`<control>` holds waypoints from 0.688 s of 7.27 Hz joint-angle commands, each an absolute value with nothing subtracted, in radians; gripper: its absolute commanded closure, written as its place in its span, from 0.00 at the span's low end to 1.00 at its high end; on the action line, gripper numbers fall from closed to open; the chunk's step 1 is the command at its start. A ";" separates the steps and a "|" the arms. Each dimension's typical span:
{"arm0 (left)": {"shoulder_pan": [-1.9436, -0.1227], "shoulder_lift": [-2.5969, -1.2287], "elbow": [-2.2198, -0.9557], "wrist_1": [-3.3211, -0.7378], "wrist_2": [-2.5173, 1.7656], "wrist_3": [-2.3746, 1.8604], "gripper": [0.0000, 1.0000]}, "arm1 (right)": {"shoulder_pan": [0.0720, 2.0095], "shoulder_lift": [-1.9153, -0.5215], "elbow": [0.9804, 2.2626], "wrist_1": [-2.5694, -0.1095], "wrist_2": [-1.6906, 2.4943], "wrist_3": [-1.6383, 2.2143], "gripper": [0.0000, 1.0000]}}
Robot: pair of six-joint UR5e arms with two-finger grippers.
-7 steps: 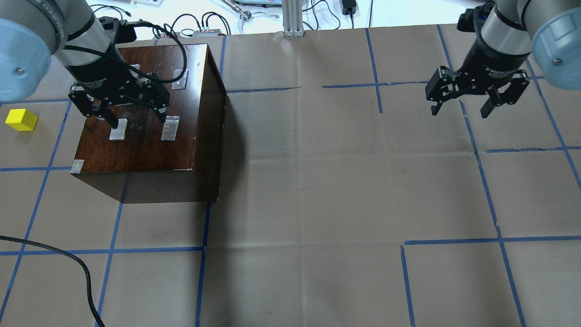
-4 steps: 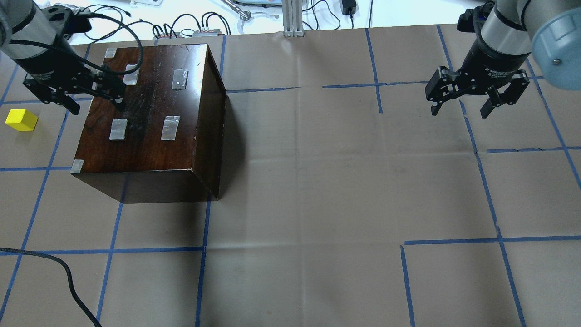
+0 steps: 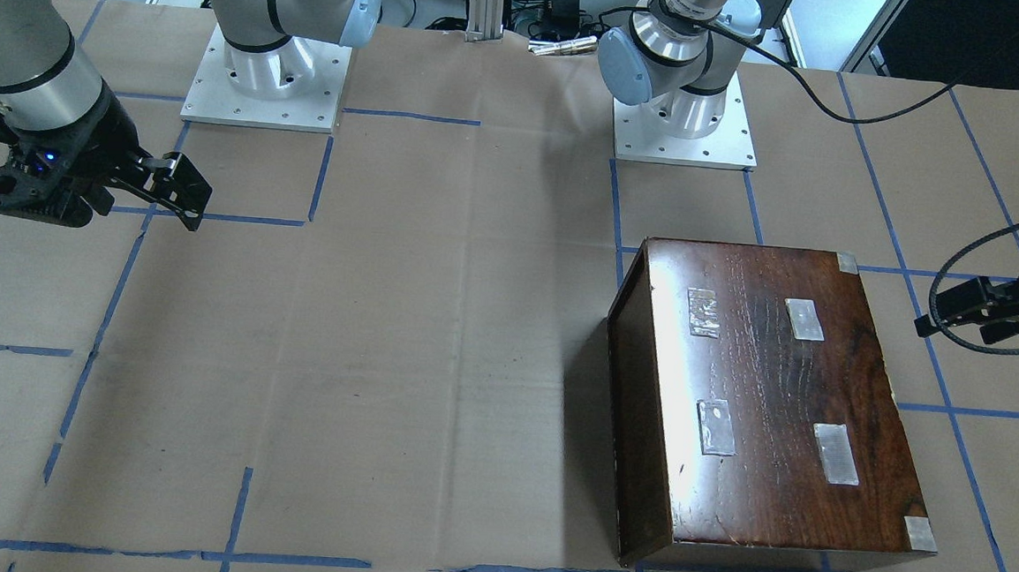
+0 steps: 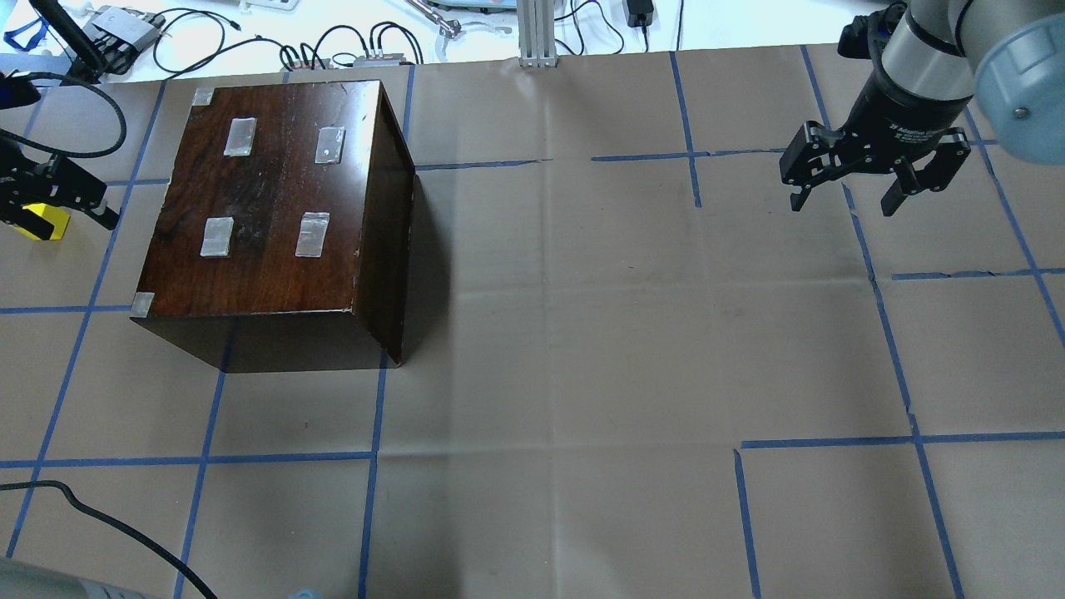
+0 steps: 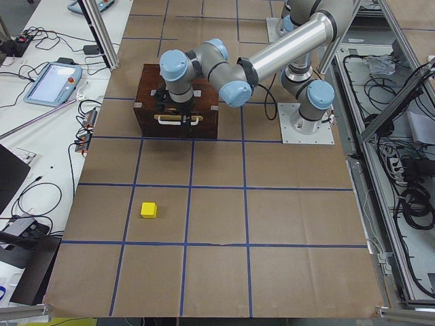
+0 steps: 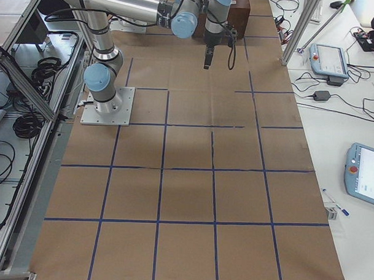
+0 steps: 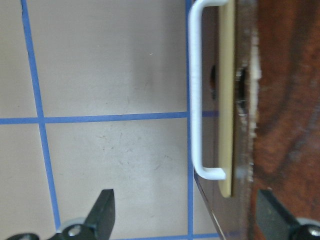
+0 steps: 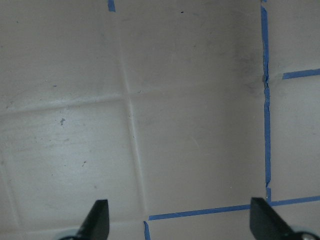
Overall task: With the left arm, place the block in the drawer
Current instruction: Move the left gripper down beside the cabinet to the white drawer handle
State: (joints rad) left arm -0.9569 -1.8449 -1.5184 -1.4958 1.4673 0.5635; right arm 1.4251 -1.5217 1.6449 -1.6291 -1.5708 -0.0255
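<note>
The yellow block [image 5: 149, 210] lies on the paper to the left of the dark wooden box [image 4: 274, 208]. In the overhead view the block [image 4: 37, 225] is partly hidden under my left gripper [image 4: 58, 201]. That gripper hangs open and empty just off the box's left end. In the left wrist view my gripper [image 7: 187, 222] looks down on a white handle [image 7: 196, 90] on a pale front plate [image 7: 226, 100]. The drawer is shut, its tray hidden. My right gripper [image 4: 844, 200] is open and empty at the far right, above bare paper [image 8: 180, 125].
The table is covered in brown paper with a blue tape grid [image 4: 374, 453]. My left arm's black cable [image 4: 100, 516] hangs over the near left corner. Cables and small devices [image 4: 349, 50] lie beyond the table's far edge. Both arm bases [image 3: 266, 68] stand on the robot's side.
My left gripper has moved from above the box's top to the left, off the box, and now hangs by its left end over the handle. The right arm has not moved.
</note>
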 commanded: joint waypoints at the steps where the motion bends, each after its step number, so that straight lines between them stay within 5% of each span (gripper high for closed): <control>1: -0.905 -1.897 -1.522 -1.480 1.363 0.569 0.01 | 1.425 -1.522 1.646 -1.629 -1.571 -0.026 0.00; 5: -0.911 -1.956 -1.509 -1.442 1.255 0.661 0.01 | 1.425 -1.522 1.646 -1.629 -1.571 -0.026 0.00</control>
